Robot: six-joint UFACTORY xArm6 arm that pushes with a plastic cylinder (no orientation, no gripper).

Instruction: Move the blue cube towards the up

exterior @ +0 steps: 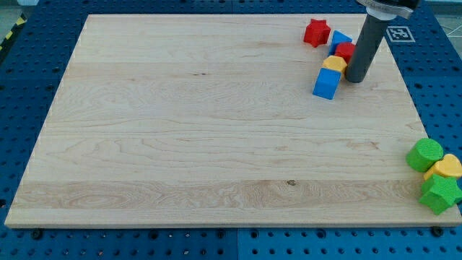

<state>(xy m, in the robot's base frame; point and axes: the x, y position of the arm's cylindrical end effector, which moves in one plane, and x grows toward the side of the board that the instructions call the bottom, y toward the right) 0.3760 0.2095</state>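
Note:
The blue cube (325,84) sits near the view's top right on the wooden board (180,123). A yellow block (333,64) touches its upper edge. Above that lie a small red block (345,51), a second blue block (340,39) and a red star-shaped block (316,32). My tip (354,78) stands just right of the blue cube and the yellow block, close beside the small red block. The rod partly hides the red block's right side.
At the board's lower right edge lie a green round block (424,154), a yellow block (448,167) and a green star-shaped block (439,193), clustered together. Blue perforated table (29,79) surrounds the board.

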